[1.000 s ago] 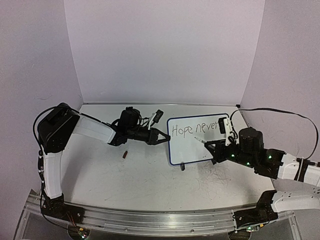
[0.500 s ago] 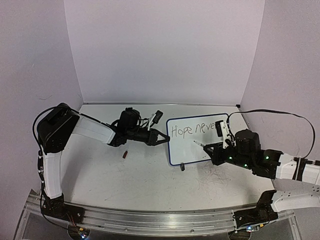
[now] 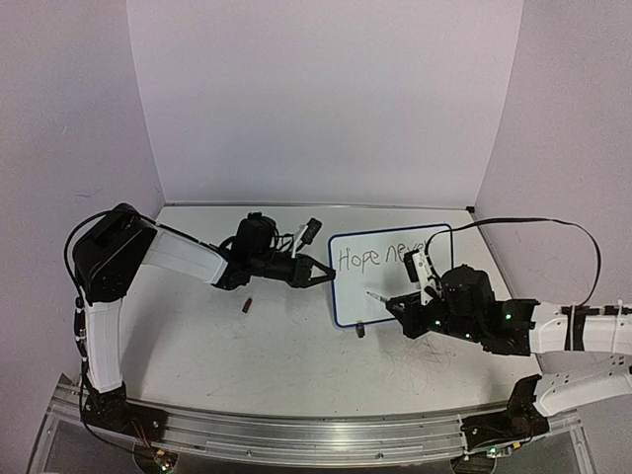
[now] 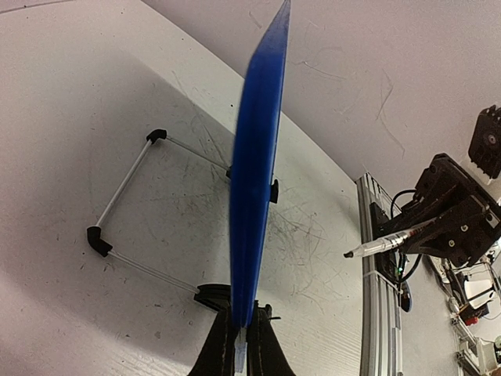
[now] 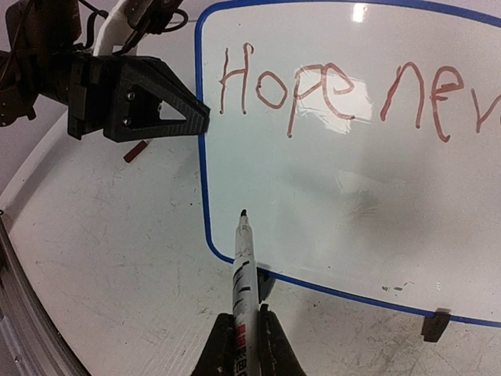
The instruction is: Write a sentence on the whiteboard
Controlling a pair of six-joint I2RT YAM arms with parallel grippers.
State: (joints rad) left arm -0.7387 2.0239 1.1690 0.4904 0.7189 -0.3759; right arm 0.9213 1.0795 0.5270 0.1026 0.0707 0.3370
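The whiteboard [image 3: 390,291] stands tilted at the middle right of the table, and its bare lower half shows in the right wrist view [image 5: 376,196]. The sentence [image 3: 380,257] is one line reading "Hope never"; its letters look reddish in the right wrist view [image 5: 329,94]. My left gripper [image 3: 324,276] is shut on the board's left edge, seen edge-on as a blue frame [image 4: 258,172] between my fingers [image 4: 241,345]. My right gripper [image 3: 395,304] is shut on a marker [image 5: 244,274]. The marker's tip points at the board's lower left corner and stands off the surface [image 4: 387,241].
A small dark marker cap [image 3: 248,305] lies on the table left of the board. A black clip foot [image 3: 360,330] sits under the board's bottom edge. The white wire stand [image 4: 125,204] lies behind the board. The metal rail [image 3: 296,434] runs along the front edge.
My right gripper has moved left with the marker, from the board's right half to its lower left corner. The left arm and the board have not moved.
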